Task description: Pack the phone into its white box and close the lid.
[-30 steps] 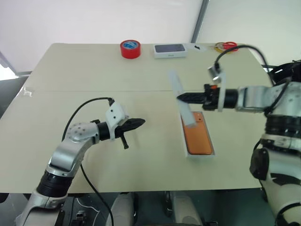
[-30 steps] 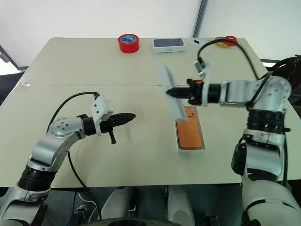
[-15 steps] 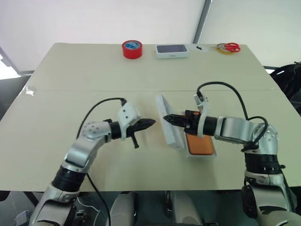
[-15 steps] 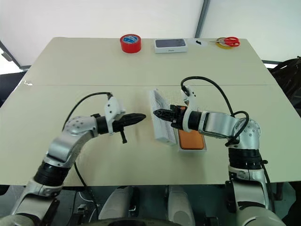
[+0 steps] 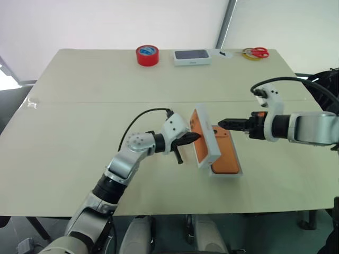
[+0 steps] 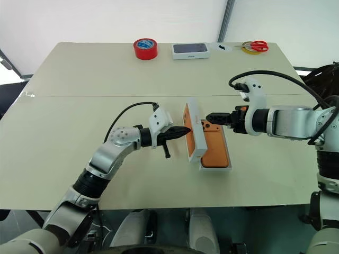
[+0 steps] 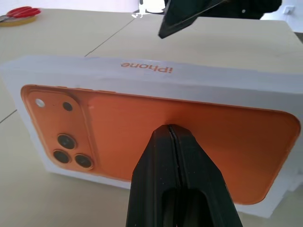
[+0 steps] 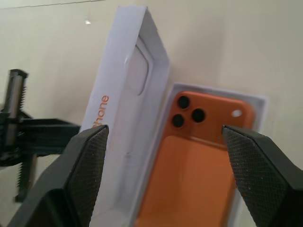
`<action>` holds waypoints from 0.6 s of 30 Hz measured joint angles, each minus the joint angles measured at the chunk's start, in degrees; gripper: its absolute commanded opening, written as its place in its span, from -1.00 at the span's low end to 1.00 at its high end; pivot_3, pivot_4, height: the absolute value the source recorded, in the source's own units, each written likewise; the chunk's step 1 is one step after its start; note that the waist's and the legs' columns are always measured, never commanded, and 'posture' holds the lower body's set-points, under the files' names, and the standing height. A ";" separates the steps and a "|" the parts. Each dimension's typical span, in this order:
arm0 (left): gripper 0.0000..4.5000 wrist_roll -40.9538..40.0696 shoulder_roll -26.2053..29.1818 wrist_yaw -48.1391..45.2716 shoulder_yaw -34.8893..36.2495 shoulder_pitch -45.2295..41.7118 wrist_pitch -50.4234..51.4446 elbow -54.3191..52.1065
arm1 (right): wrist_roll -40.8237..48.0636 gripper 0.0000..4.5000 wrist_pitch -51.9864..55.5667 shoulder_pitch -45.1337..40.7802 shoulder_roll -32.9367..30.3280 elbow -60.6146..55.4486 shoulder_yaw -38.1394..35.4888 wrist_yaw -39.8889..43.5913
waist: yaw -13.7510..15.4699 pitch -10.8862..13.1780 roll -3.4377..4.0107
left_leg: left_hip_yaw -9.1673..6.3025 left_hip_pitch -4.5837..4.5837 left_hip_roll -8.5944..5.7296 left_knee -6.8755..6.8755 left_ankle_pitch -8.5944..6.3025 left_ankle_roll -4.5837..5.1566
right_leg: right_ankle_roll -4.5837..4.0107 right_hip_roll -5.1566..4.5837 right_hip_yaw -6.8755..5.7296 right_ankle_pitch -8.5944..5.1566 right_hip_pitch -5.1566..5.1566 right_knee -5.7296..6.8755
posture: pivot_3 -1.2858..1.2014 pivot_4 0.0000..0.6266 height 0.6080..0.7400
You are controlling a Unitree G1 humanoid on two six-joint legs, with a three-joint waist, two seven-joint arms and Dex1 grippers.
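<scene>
The orange phone [image 5: 226,157] lies camera-side up in the white box [image 5: 239,173] at the table's front middle. The lid [image 5: 205,136] stands on its long edge along the box's left side and leans over it, its orange printed top facing left. My left gripper [image 5: 197,136] is shut, with its tip against or just short of that printed face [image 7: 142,118]. My right gripper [image 5: 222,123] hangs open to the right, above the box's far end and apart from the lid. In the right wrist view its fingers [image 8: 87,158] stand wide, with lid [image 8: 125,109] and phone [image 8: 199,151] between them.
Along the far edge stand a red tape roll [image 5: 147,54], a closed dark-topped white box [image 5: 192,56], and red scissors on a yellow tape ring [image 5: 256,52]. A seam crosses the table's middle. The box sits between the seam and the front edge.
My right gripper has opened, let go of the lid and drawn back to the right. The left gripper has moved right up to the lid, which now stands on edge by the box.
</scene>
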 measured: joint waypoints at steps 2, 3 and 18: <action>-1.00 0.68 -0.88 -0.26 -1.16 -0.24 -0.34 0.82 | -8.01 -0.23 -1.21 0.02 -1.01 -0.18 1.57 5.31 | 0.00 0.00 0.01 | 0.01 0.00 -0.01 0.00 0.00 0.00 | 0.00 -0.01 0.01 0.00 0.00 -0.01 | 0.03 -0.52 0.87; -1.00 0.93 -1.50 -0.33 -1.45 -0.24 -0.43 1.33 | -11.89 -0.48 -1.94 0.07 -1.47 -0.31 2.51 7.73 | 0.00 0.00 0.00 | 0.01 -0.01 -0.01 0.00 0.00 0.00 | 0.01 -0.01 0.00 0.00 0.00 -0.02 | 0.03 -0.52 0.87; -1.00 -0.29 -0.48 5.13 6.22 -1.71 7.10 0.82 | -52.03 -0.97 -14.01 3.91 -4.97 -9.77 15.25 31.75 | -0.01 0.00 0.01 | -0.01 -0.02 -0.01 0.01 0.00 0.00 | 0.08 -0.01 0.00 0.04 -0.04 0.01 | 0.03 -0.52 0.87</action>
